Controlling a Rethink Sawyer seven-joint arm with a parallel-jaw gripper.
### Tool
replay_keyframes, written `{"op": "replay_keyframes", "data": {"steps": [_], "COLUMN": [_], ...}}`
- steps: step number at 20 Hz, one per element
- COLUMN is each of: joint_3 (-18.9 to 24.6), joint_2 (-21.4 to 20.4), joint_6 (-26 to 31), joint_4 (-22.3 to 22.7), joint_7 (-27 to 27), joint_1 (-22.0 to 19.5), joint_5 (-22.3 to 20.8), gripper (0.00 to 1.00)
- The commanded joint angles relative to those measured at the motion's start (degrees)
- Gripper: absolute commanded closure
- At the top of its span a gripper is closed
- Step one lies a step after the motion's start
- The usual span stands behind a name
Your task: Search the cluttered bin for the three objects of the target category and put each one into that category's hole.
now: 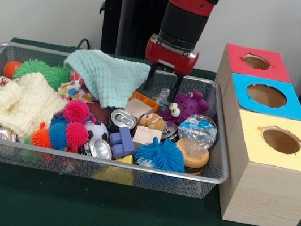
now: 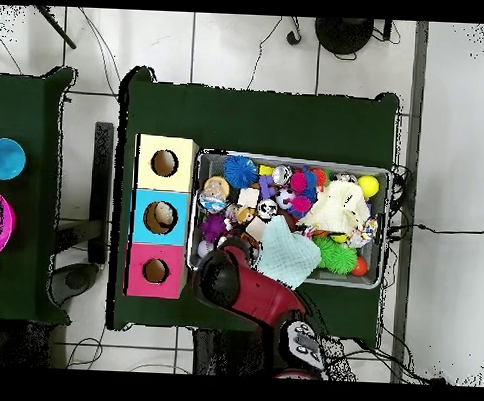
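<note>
The wire mesh bin [image 1: 217, 178] holds a jumble of toys, and it also shows in the overhead view [image 2: 288, 158]. The purple plush [image 1: 189, 106] lies at the bin's far right, just right of my gripper [image 1: 162, 89]. The plush also shows in the overhead view [image 2: 215, 227]. The tan-brown plush [image 1: 152, 121] lies in the middle of the bin, in front of the gripper. The orange tiger is hidden. My gripper is open and empty, with its fingertips [image 1: 175, 89] lowered inside the far side of the bin. The red-surrounded hole [image 1: 256, 61] is on the farthest box, and it also shows in the overhead view [image 2: 155, 271].
A mint cloth [image 1: 108, 75] and a cream knitted cloth [image 1: 23, 101] cover part of the clutter. Spiky balls [image 1: 160, 154], cans [image 1: 122, 118] and a plastic container [image 1: 198, 129] lie around the plush animals. The blue hole [image 1: 266, 95] and yellow hole [image 1: 281, 140] are nearer the camera.
</note>
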Motion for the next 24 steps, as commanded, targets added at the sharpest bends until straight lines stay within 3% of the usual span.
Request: {"op": "replay_keyframes", "data": {"steps": [1,10,24], "joint_3": [5.00,5.60,5.08], "joint_2": [5.47,8.05,6.94], "joint_6": [-5.42,-10.08,-14.28], "joint_4": [-7.02,-8.13,-8.26], "joint_7": [10.78,11.51,13.07], "joint_1": [-3.60,-4.18,-0.93], "joint_5": [-1.09,-1.86,0.03], "gripper": [0.00,0.00,0.00]}}
